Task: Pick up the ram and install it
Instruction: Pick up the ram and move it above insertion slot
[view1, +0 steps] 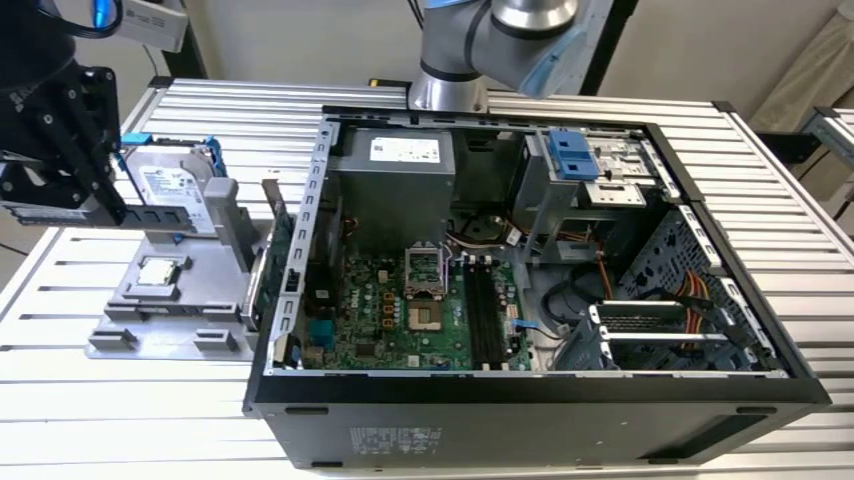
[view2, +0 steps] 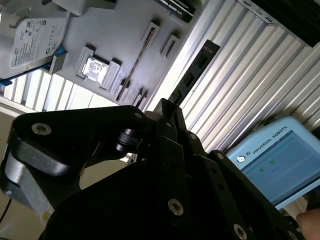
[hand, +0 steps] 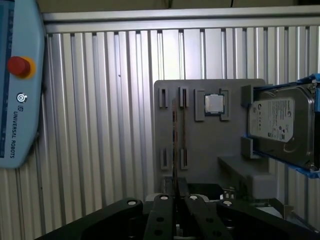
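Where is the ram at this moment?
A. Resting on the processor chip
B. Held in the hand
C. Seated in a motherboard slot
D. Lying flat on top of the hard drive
B: in the second wrist view the ram sticks out of the hand, which is shut on it.

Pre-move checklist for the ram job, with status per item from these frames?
1. Grip on the ram: ok. The gripper is shut on the ram, which juts out ahead of it in the second wrist view.
2. Ram clear of the gray fixture: ok. In the exterior view the gripper hangs well above it.
3. Case open: ok. Side panel off, motherboard exposed.
4. Black memory slots free: ok, they look empty.
5. Cables clear of the slots' end: cannot tell.
6. Ram square in the grip: cannot tell.
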